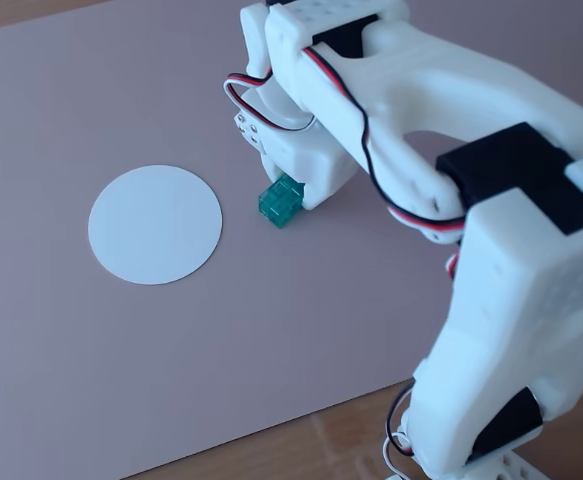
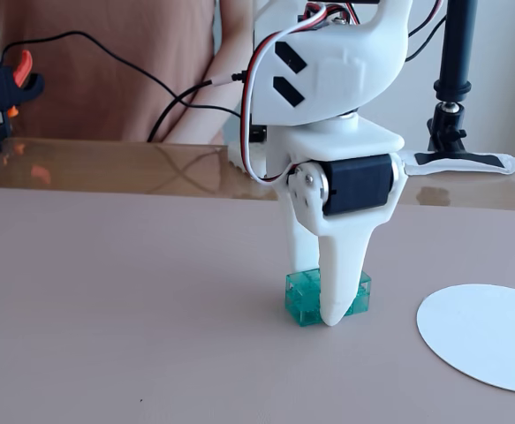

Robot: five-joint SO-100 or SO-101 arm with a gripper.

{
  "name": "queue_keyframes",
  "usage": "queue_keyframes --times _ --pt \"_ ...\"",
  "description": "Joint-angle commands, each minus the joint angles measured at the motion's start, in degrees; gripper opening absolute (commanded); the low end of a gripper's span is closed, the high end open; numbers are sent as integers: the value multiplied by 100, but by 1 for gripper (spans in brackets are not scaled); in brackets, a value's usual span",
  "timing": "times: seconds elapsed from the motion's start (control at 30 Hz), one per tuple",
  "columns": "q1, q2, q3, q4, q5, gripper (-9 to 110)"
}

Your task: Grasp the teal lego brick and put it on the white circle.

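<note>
The teal lego brick [image 1: 277, 203] [image 2: 299, 300] rests on the pinkish mat, turned a little askew. My white gripper [image 1: 293, 195] [image 2: 321, 299] has come straight down over it. One finger [image 2: 338, 283] covers the brick's front middle and the other stands behind it, so the gripper looks shut on the brick. The white circle [image 1: 154, 224] [image 2: 482, 334] lies flat on the mat, about a brick's length left of the brick in a fixed view and to its right in the other, with nothing on it.
The arm's body [image 1: 511, 290] fills the right of a fixed view. Behind the mat are a glossy table strip [image 2: 107, 163], a black camera stand [image 2: 456, 79], an orange-and-black clamp [image 2: 1, 88], cables and a seated person [image 2: 107, 53].
</note>
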Motion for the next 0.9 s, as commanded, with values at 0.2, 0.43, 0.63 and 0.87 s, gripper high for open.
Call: queue_keyframes --times 0.2,0.43,0.63,0.87 --pt "167 378 132 -18 -9 0" --pt "299 2268 817 -105 659 0" --pt "-35 3911 923 123 1187 0" --pt "-1046 4509 519 272 1512 0"
